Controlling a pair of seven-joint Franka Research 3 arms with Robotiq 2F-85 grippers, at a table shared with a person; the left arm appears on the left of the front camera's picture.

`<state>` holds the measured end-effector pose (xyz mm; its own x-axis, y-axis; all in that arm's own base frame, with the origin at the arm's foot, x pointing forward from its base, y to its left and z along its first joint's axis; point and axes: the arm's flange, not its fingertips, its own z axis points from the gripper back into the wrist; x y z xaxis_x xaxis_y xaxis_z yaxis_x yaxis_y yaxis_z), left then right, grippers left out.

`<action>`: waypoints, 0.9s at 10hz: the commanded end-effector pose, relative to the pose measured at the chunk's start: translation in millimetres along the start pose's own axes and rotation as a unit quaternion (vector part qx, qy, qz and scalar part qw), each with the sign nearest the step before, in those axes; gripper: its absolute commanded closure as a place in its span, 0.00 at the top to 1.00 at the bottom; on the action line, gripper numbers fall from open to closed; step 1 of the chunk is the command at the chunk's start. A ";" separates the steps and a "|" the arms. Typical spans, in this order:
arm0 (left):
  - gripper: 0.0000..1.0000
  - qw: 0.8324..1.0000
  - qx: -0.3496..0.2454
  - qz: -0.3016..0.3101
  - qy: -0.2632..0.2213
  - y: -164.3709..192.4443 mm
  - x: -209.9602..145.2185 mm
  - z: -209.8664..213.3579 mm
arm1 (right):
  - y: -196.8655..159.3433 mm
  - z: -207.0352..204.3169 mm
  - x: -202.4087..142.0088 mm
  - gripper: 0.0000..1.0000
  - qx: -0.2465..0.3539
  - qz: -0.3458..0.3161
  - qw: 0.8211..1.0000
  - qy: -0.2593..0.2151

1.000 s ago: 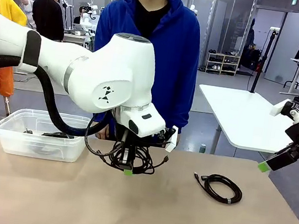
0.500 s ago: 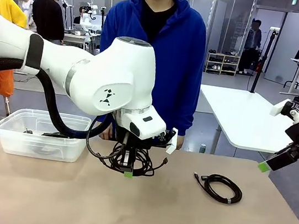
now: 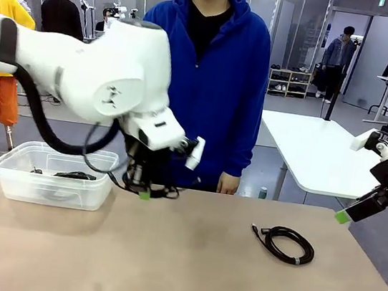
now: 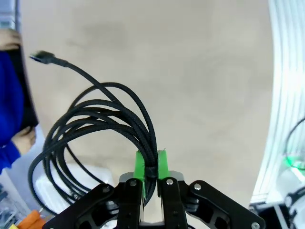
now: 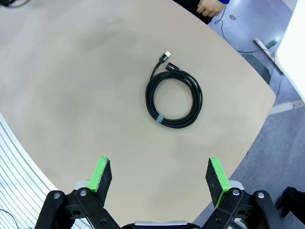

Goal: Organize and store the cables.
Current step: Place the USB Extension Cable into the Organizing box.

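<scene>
My left gripper (image 3: 145, 194) is shut on a coil of black braided cable (image 3: 152, 185) and holds it in the air just right of the clear plastic bin (image 3: 8, 181). In the left wrist view the green pads (image 4: 140, 164) pinch the coil (image 4: 95, 121), whose loops and plug (image 4: 44, 57) hang free above the table. A second black cable (image 3: 285, 244) lies coiled on the table at the right, and the same cable (image 5: 197, 100) lies below my right gripper (image 5: 158, 174), which is open and held high. More dark cables (image 3: 67, 173) lie in the bin.
A person in a blue hoodie (image 3: 219, 69) stands at the table's far edge, one hand (image 3: 227, 184) near it. The bin stands at the far left. Bare tan tabletop (image 3: 184, 267) spreads across the middle and front.
My left arm has lifted the cable coil off the table's middle and carried it left, up to the bin's right side. The right arm and the cable on the table stay still.
</scene>
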<state>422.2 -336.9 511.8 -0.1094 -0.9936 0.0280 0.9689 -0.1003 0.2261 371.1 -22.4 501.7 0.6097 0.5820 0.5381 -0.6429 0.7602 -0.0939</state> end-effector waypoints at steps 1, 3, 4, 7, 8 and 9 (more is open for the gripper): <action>0.12 0.999 0.016 -0.013 -0.035 1.7 -55.1 11.4 | -0.1 0.6 -0.2 1.00 -0.002 -0.002 1.000 0.002; 0.12 1.000 0.019 0.000 -0.015 24.3 -125.7 23.4 | -0.1 0.6 -0.2 1.00 -0.002 -0.002 1.000 0.002; 0.12 1.000 0.011 -0.008 -0.025 31.6 -156.7 27.3 | -0.1 0.6 -0.2 1.00 -0.002 -0.002 1.000 0.002; 0.12 0.999 0.034 0.013 -0.036 45.8 -224.0 32.6 | -0.1 0.6 -0.2 1.00 -0.002 -0.002 1.000 0.002; 0.12 0.999 0.029 0.026 -0.032 49.1 -235.9 32.5 | -0.1 0.6 -0.2 1.00 -0.002 -0.002 1.000 0.002; 0.12 0.998 0.019 0.041 -0.034 55.2 -246.4 32.1 | -0.1 0.6 -0.2 1.00 -0.002 -0.002 1.000 0.002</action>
<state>492.5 -97.0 545.2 -0.0487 -0.9957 0.0791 0.9633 -0.0258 0.2672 371.1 -22.6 501.5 0.6099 0.5818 0.5381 -0.6428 0.7603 -0.0935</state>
